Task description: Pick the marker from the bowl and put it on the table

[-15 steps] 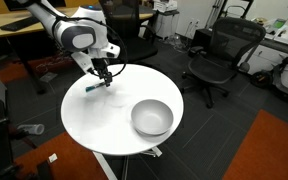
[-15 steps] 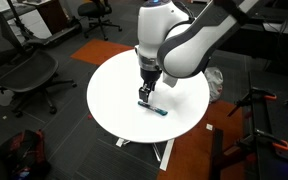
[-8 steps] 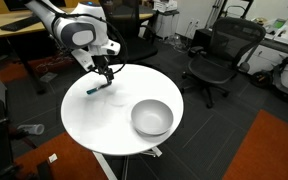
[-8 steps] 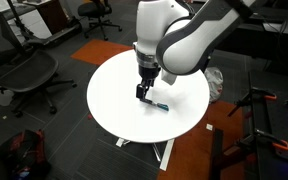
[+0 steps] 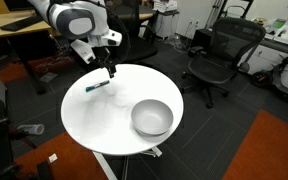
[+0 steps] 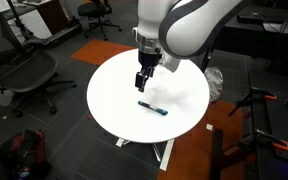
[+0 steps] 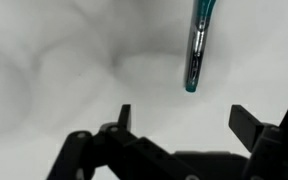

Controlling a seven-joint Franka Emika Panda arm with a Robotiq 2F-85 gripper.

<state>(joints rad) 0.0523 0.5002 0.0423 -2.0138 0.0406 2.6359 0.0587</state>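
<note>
The teal-blue marker (image 5: 97, 86) lies flat on the round white table (image 5: 104, 125), near its edge; it also shows in an exterior view (image 6: 152, 107) and in the wrist view (image 7: 197, 45). My gripper (image 5: 110, 71) hangs above the table just beside the marker, open and empty; an exterior view (image 6: 140, 84) shows it raised clear of the marker. In the wrist view the open fingers (image 7: 182, 118) frame bare tabletop below the marker. The grey-white bowl (image 5: 152, 117) stands empty on the table, apart from the marker.
Black office chairs (image 5: 224, 50) stand around the table, one also in an exterior view (image 6: 24, 75). Wooden desks (image 5: 14, 22) are behind the arm. Orange and dark floor tiles surround the pedestal.
The marker still lies on the table. The gripper has opened and risen up and away from it.
</note>
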